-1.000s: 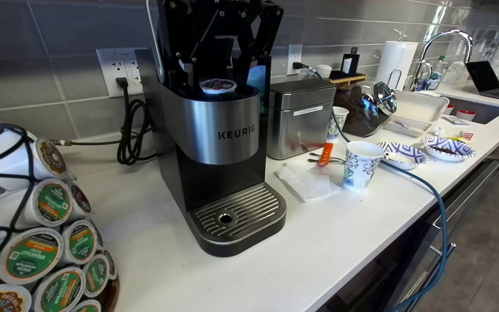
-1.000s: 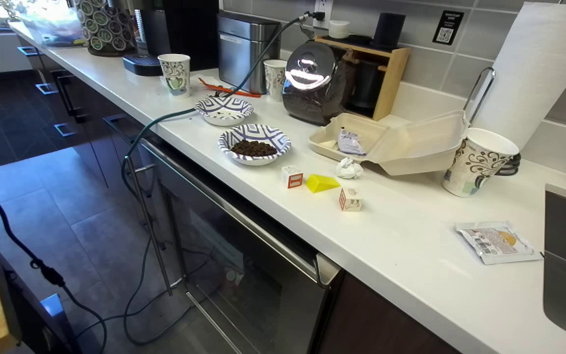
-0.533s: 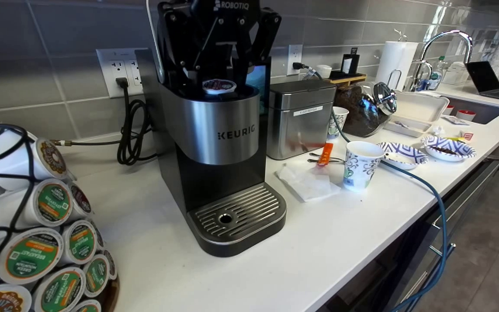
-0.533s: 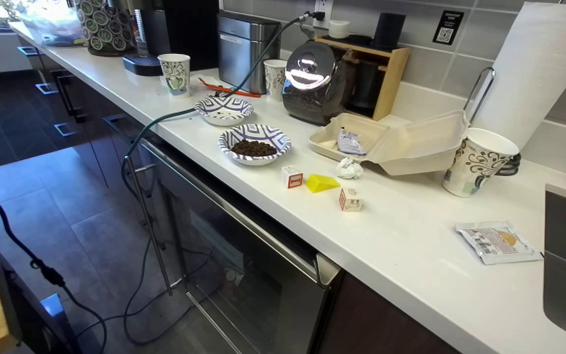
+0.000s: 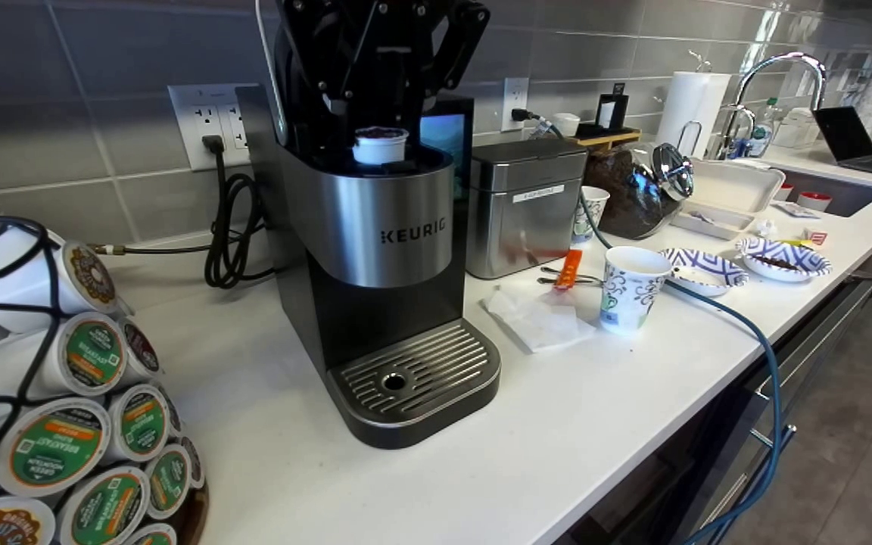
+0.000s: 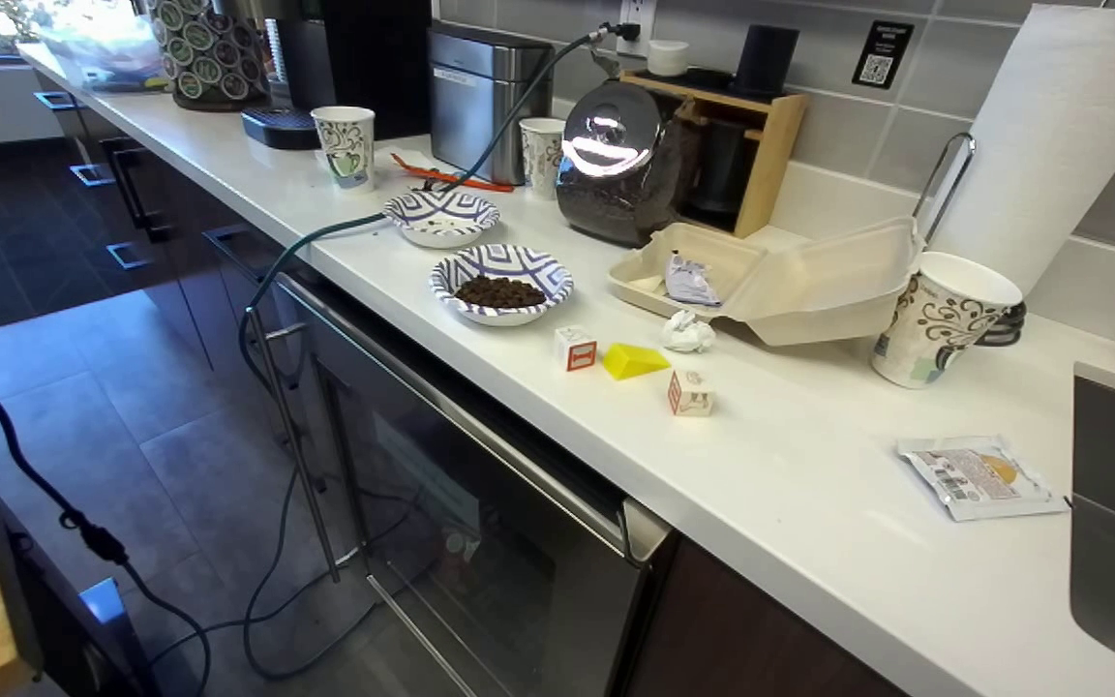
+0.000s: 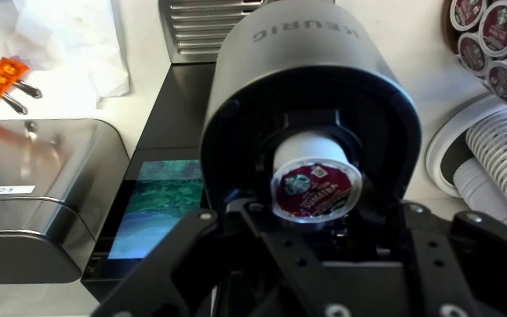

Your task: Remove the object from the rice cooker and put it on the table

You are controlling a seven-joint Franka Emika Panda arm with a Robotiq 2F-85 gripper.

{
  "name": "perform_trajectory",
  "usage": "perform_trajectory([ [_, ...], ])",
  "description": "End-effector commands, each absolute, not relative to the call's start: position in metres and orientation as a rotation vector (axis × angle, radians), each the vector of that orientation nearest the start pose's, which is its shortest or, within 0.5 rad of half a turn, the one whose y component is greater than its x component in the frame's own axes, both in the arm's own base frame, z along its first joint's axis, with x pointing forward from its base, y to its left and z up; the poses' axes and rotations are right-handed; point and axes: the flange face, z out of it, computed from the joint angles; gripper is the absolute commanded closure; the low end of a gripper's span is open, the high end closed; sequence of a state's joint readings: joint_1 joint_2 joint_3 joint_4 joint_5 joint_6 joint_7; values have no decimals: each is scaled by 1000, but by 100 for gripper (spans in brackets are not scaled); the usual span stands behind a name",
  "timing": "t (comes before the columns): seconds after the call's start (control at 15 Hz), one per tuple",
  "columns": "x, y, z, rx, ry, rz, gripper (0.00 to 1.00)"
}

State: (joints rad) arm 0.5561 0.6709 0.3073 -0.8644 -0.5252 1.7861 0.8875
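Note:
There is no rice cooker in view; a silver and black Keurig coffee maker [image 5: 379, 227] stands on the white counter [image 5: 315, 484]. Its top is open. A white coffee pod [image 5: 380, 151] with a dark red lid sits partly raised out of the pod holder. In the wrist view the pod [image 7: 313, 191] is tilted, with its lid facing the camera. My gripper [image 5: 379, 125] is above the open machine, with its fingers around the pod. The dark fingertips are hard to see against the black opening. The coffee maker [image 6: 354, 68] also shows partly at the back of an exterior view.
Several pods stand in a wire rack [image 5: 50, 310] beside the machine. A steel bin [image 5: 527, 204], a paper napkin [image 5: 538, 318], a patterned cup [image 5: 633, 291] and bowls [image 5: 705, 272] stand on its other side. A blue cable [image 5: 754, 325] crosses the counter edge.
My gripper has dipped slightly, then risen. The pod has come up with it, and its white side now shows above the machine's rim.

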Motion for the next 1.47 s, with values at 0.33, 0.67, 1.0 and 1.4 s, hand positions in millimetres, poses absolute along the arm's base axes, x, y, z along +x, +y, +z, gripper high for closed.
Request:
perform_trajectory([
  [0.33, 526, 449, 642, -3045, 200, -781, 73],
  [0.67, 500, 391, 657, -3095, 430, -686, 73],
  [1.0, 494, 353, 629, -3023, 493, -515, 73],
  [1.4, 497, 335, 597, -3060, 584, -436, 48],
])
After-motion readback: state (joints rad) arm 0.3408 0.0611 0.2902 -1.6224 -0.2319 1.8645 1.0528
